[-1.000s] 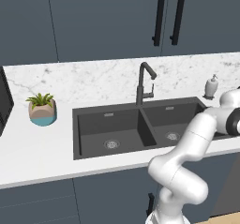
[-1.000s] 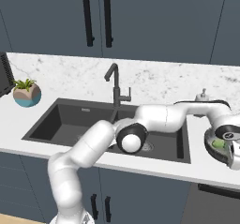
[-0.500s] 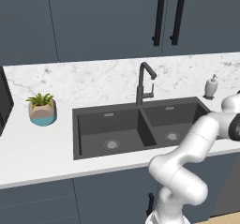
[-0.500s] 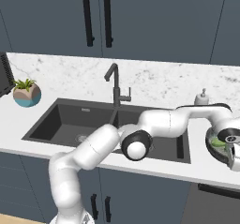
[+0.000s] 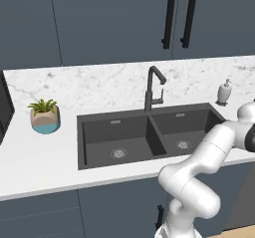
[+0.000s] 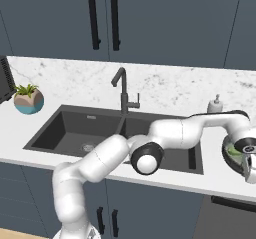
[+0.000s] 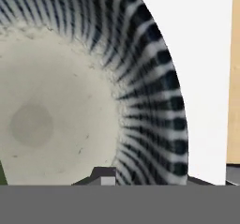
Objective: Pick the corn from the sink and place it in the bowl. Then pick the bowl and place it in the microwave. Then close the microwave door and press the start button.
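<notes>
The bowl [image 7: 154,101], dark with pale ribs and a pale inside, fills the hand view from very close. It stands on the white counter to the right of the sink [image 6: 65,128], and in the right base view the bowl [image 6: 228,157] sits under my hand. The corn [image 6: 233,150] lies inside it as a yellow-green patch. My gripper [image 7: 154,178] straddles the bowl's wall, with one fingertip [image 7: 105,175] inside and the other outside, both tight against it. A dark slab [image 5: 4,107] at the far left edge could be the microwave; I cannot tell.
A tall black faucet [image 5: 153,87] rises behind the sink's divider. A soap dispenser [image 6: 215,104] stands on the counter behind the bowl. A potted plant [image 5: 45,116] sits far left. Dark cabinets with black handles [image 5: 178,18] hang above. The counter's front edge [image 7: 225,78] lies just past the bowl.
My arm has stretched further right, with its elbow swinging along the sink's front. The hand has stayed over the bowl, and the jaws have closed in on the bowl's wall.
</notes>
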